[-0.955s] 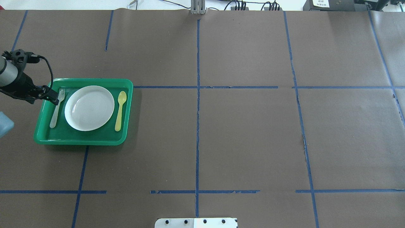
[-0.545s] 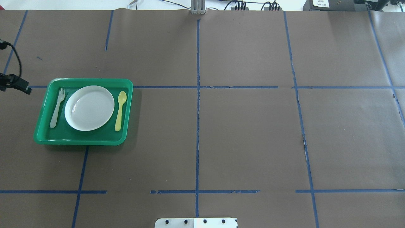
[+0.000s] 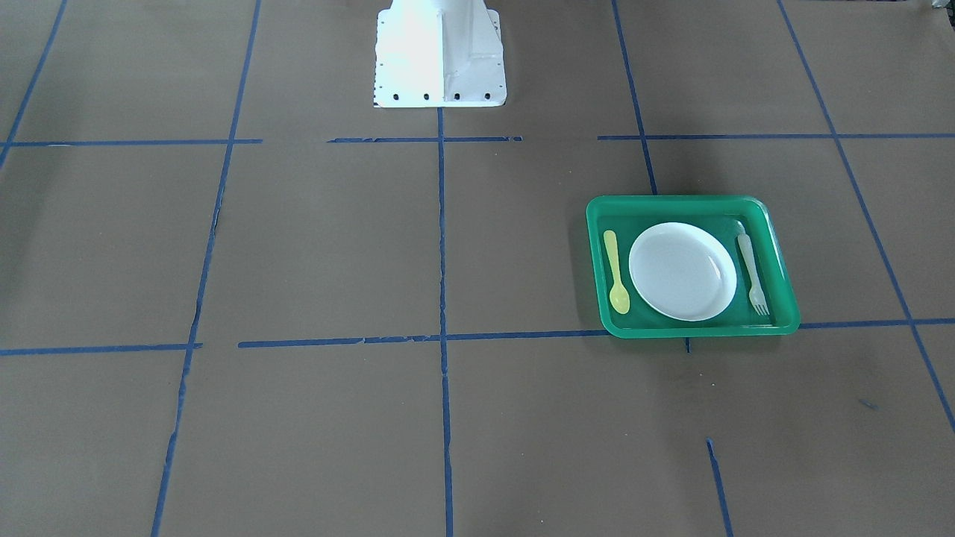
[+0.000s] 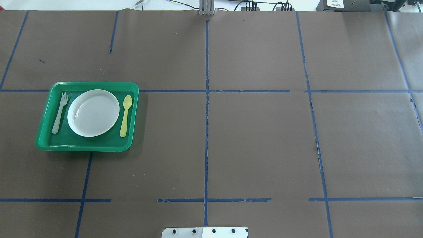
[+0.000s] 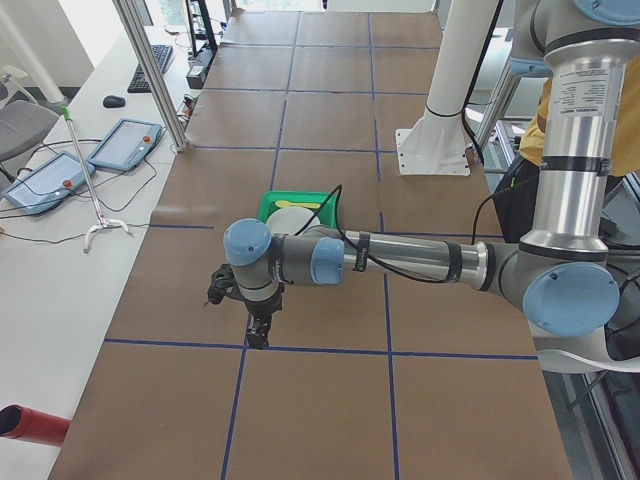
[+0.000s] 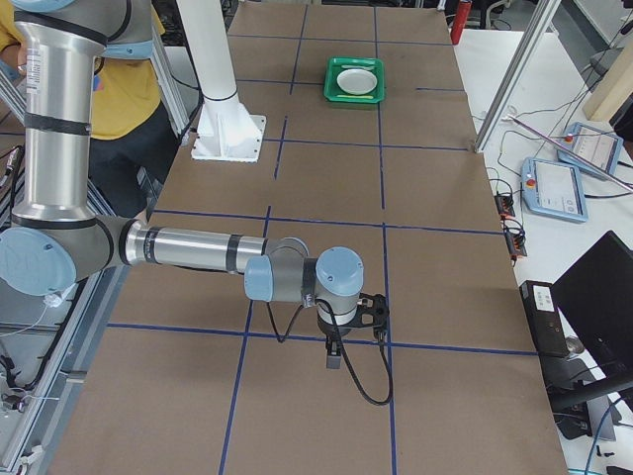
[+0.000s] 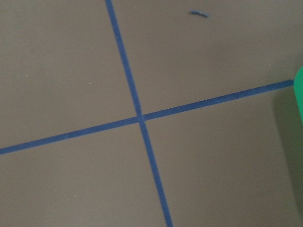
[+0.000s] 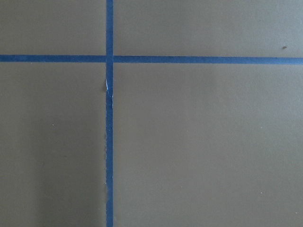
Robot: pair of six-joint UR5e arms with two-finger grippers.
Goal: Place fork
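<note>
The pale whitish fork point(image 4: 59, 112) lies flat in the green tray point(image 4: 82, 147), left of the white plate point(image 4: 93, 112), tines pointing to the table's far side. It also shows in the front-facing view point(image 3: 752, 272). Nothing holds it. My left gripper point(image 5: 258, 335) shows only in the exterior left view, hanging over the brown table away from the tray; I cannot tell if it is open or shut. My right gripper point(image 6: 333, 356) shows only in the exterior right view, far from the tray; I cannot tell its state either.
A yellow spoon point(image 4: 126, 115) lies in the tray right of the plate. The white robot base point(image 3: 440, 52) stands at the table's near edge. Blue tape lines cross the brown table cover. The tray's corner point(image 7: 299, 90) shows at the left wrist view's right edge.
My left gripper has drawn back leftward from the tray's left rim and left the overhead view. The fork, plate and spoon have not moved.
</note>
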